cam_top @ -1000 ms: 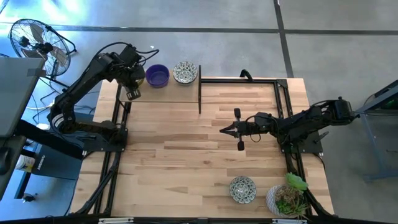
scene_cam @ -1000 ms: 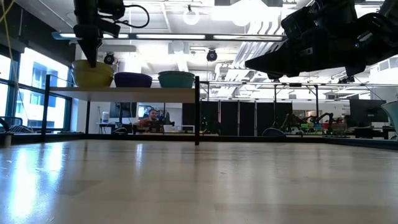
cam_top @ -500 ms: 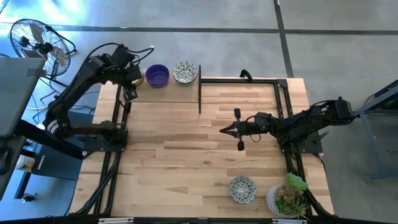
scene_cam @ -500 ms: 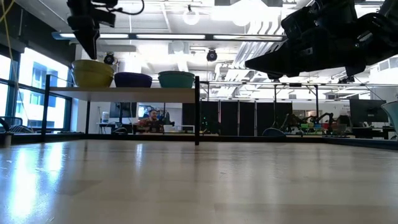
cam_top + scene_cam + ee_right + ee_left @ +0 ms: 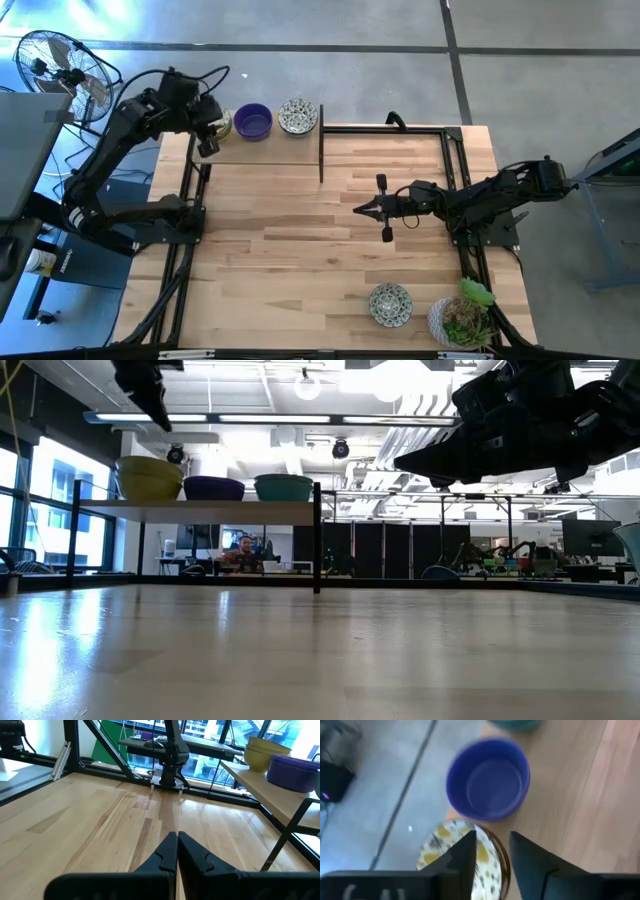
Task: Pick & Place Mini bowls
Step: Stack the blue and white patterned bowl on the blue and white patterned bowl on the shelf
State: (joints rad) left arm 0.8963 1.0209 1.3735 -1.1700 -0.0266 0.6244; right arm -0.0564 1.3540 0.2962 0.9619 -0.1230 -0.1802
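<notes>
High view is showing you the left gripper (image 5: 208, 146) pulling back from the shelf (image 5: 290, 152): a second ago it was hanging at the yellow bowls, and now it is sitting higher, over the yellow bowls (image 5: 224, 122). In the low view it is also lifting, with only its tip (image 5: 152, 398) left at the top edge. Its jaws are standing a little apart with nothing between them, so I judge you are looking at a retreat after a placement, not a pick.

Left wrist view is showing the purple bowl (image 5: 487, 779) ahead of the jaws and the yellow bowls (image 5: 457, 851) right beneath them, partly behind the left finger. The floral bowl (image 5: 297, 116) is sitting just beyond the purple one.

Each bowl is resting upright, mouth facing up; being round, none is offering you a long axis.

Another floral bowl (image 5: 389, 303) is waiting on the table, well in front of the right gripper (image 5: 365, 209), beside the plant (image 5: 462, 319). That gripper is hovering mid-table with its jaws pressed together, empty.
</notes>
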